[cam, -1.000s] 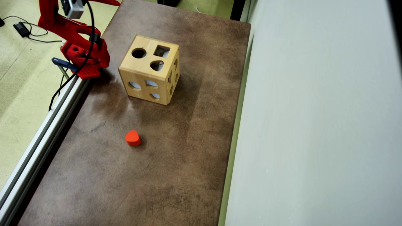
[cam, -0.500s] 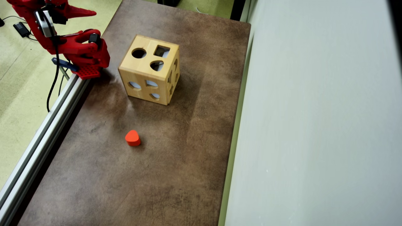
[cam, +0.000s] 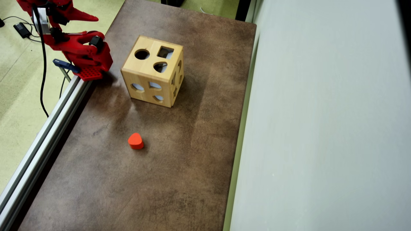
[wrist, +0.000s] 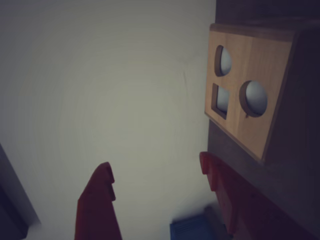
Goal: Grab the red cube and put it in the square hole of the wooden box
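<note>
A small red block [cam: 135, 141] with a rounded, heart-like outline lies on the brown table [cam: 192, 144], in front of the wooden box [cam: 151, 72] in the overhead view. It does not show in the wrist view. The box top has a round hole, a square hole [cam: 165, 52] and a rounded one. The red arm [cam: 80, 51] is folded at the table's far left corner, well away from the block. One pointed finger [cam: 84, 16] shows there. In the wrist view my gripper [wrist: 156, 165] is open and empty, with the box [wrist: 250, 90] to its upper right.
An aluminium rail [cam: 48, 128] runs along the table's left edge. A blue clamp [cam: 65, 65] holds the arm's base. A pale wall panel [cam: 321, 128] borders the table on the right.
</note>
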Motion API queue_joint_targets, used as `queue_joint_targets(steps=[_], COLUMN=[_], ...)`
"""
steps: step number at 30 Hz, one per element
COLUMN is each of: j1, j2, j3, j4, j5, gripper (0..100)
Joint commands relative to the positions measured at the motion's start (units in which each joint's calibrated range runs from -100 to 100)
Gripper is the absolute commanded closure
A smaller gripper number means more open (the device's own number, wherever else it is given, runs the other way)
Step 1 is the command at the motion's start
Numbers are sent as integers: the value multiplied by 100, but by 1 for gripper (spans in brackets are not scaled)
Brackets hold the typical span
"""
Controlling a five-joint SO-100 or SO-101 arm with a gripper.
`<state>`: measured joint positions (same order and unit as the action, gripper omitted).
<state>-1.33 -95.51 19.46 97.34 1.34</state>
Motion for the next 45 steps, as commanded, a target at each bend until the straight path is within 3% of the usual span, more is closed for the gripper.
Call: queue_joint_targets(steps=[1, 23, 45], j1=[36, 846, 772], j2=[26, 18, 9], j3=[49, 49, 58], j4=[49, 49, 33], j5=[54, 63, 44], gripper=[77, 98, 98])
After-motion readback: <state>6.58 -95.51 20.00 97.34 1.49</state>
